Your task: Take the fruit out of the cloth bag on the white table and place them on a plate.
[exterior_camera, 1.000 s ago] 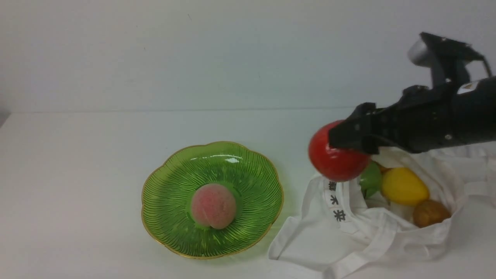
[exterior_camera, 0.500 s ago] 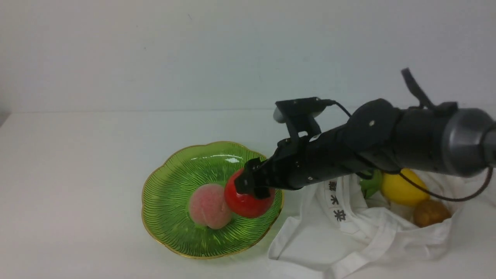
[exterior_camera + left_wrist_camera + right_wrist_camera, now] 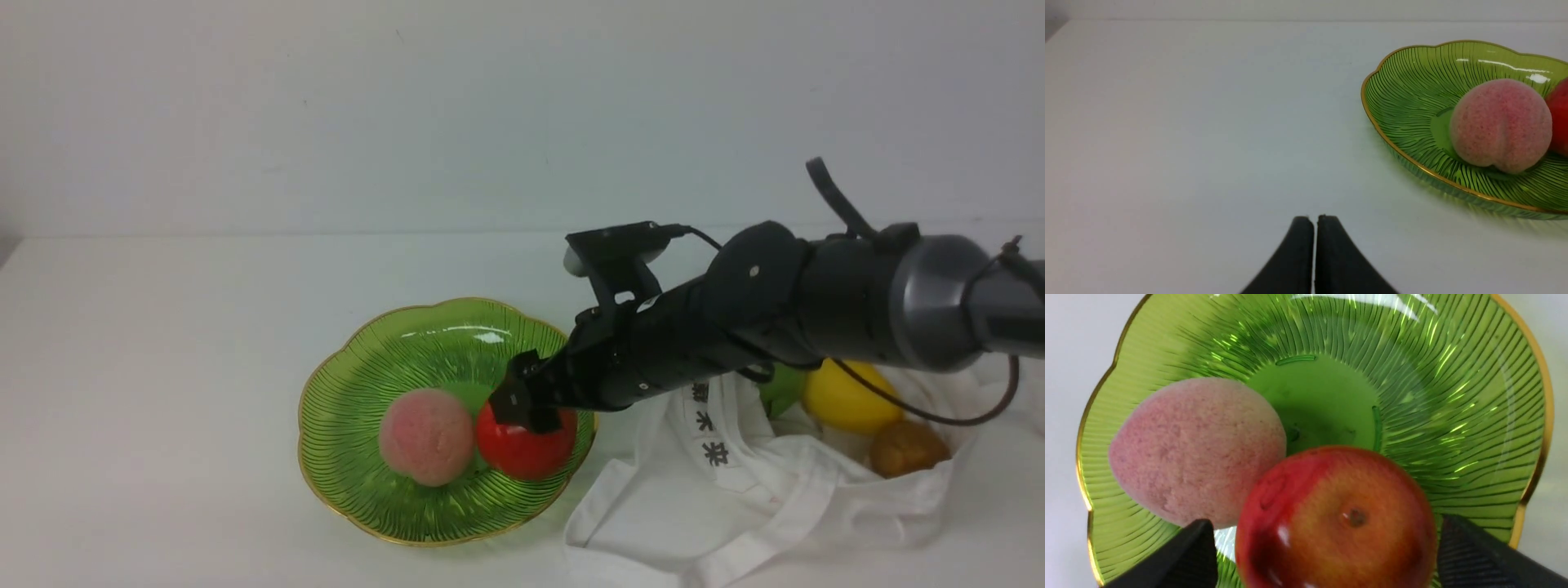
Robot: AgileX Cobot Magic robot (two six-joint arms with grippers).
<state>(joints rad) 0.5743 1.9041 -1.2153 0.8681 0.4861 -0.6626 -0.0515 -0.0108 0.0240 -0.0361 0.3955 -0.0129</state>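
Note:
The green gold-rimmed plate [image 3: 359,335] holds the fuzzy pink peach [image 3: 426,447] and the shiny red apple [image 3: 526,453], which touch each other. My right gripper [image 3: 522,404] hovers over the apple, open; in the right wrist view its fingers [image 3: 1184,559] stand either side of the apple [image 3: 1337,522] with plate showing in both gaps. The cloth bag [image 3: 735,506] lies to the plate's right with a green fruit [image 3: 782,390], a yellow one [image 3: 845,400] and a brown one [image 3: 906,447] in its mouth. My left gripper [image 3: 1314,218] is shut, empty, over the white table [image 3: 163,367].
The right arm stretches from the right edge across the bag's mouth to the plate. The bag's strap handles trail toward the front edge. A pale wall runs behind the table. In the left wrist view the plate [image 3: 1404,102] lies some way off.
The right arm carried the apple from above the bag leftward and down into the plate. Its jaws have spread off the apple. The peach was nudged a little to the left.

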